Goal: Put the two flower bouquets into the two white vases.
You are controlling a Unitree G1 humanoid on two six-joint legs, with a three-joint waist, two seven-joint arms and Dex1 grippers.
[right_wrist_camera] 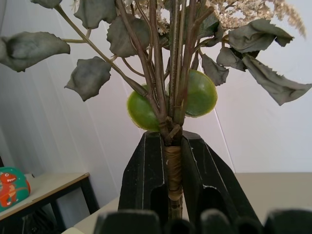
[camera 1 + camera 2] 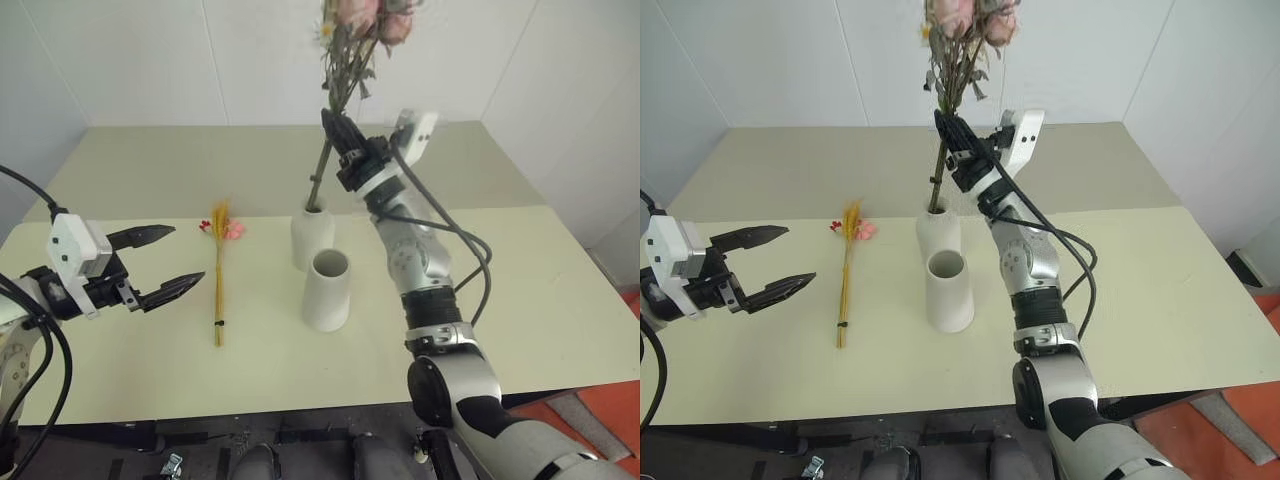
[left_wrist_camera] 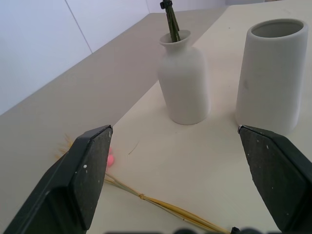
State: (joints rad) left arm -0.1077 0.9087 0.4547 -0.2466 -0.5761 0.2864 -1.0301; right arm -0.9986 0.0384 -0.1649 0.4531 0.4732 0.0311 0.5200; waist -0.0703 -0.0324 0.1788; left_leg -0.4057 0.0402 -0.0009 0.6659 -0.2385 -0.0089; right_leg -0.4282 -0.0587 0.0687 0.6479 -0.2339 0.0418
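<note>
The right gripper clamps the rose bouquet high on its stem so its foot enters the bottle vase, while the left gripper waits, fingers spread, beside the wheat bouquet.

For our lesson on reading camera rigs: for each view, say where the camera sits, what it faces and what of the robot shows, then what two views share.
Left eye, right eye: on the head, facing down over the table, both arms showing.
Left wrist: behind the open left gripper, facing the bottle vase, cone vase and wheat stalks.
Right wrist: behind the right gripper, shut on the rose bouquet.
Shared: head and left wrist views show both vases.
</note>
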